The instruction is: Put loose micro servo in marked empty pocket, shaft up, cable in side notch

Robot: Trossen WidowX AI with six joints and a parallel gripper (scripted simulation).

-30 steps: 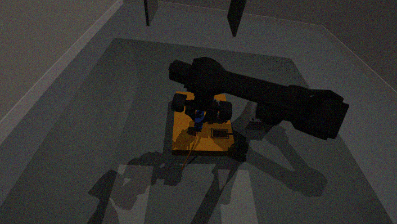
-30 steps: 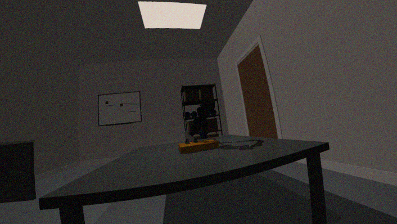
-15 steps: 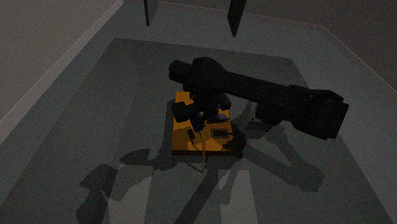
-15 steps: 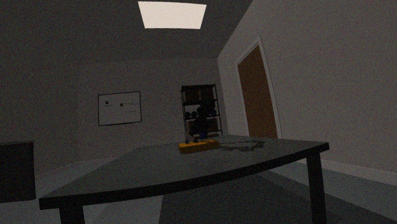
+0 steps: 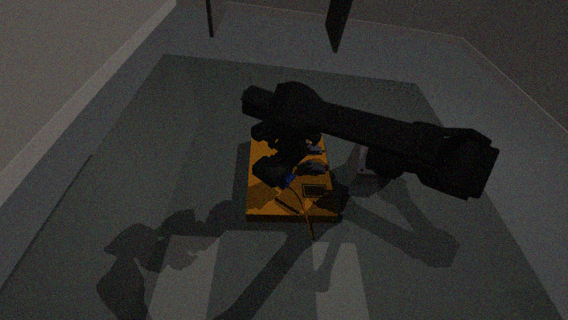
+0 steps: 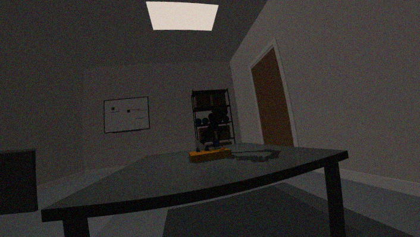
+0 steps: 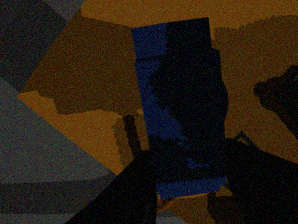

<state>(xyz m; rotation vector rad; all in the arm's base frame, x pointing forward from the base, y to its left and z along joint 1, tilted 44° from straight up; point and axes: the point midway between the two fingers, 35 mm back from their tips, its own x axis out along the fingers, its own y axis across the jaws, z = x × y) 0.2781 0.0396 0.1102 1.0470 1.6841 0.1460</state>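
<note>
My gripper (image 5: 282,182) (image 7: 186,153) is shut on the blue micro servo (image 5: 289,179) (image 6: 216,140) (image 7: 159,112) and holds it above the orange deck (image 5: 261,149) (image 6: 211,155) (image 7: 240,9). The servo is partly in shadow in the wrist view; its shaft cannot be made out. Its thin orange cable (image 5: 305,211) hangs from the servo past the deck's near edge. The marked pocket (image 5: 314,190), a dark outlined rectangle, lies empty near the deck's right edge, to the right of the servo in the top view. The side notch cannot be told.
Grey parts (image 5: 312,167) stand on the deck behind the pocket. A dark rounded part (image 5: 341,196) is at the deck's right side. A pale object (image 5: 362,159) stands on the table (image 5: 193,121) (image 6: 166,178) right of the deck, under the arm. Arm shadows cross the deck and table.
</note>
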